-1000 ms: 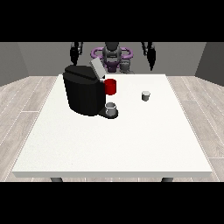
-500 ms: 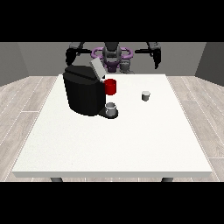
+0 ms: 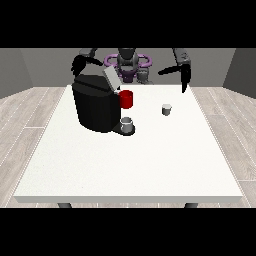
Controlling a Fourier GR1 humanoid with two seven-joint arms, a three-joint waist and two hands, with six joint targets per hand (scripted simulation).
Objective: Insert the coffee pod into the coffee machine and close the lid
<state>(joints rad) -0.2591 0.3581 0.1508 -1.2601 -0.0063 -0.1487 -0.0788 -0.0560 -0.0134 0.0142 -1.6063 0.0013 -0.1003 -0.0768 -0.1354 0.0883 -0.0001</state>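
pod: coffee pod (image 3: 166, 109) sits upright on the table (image 3: 125, 165), right of the coffee machine (image 3: 97, 105) | your nearer hand: hand at the view's right (image 3: 185, 80), above and behind the pod, apart | fingers: hang straight, pinching nothing | other hand (image 3: 78, 64): can't tell fingers

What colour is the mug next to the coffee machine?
The mug is grey, seen in the front view.
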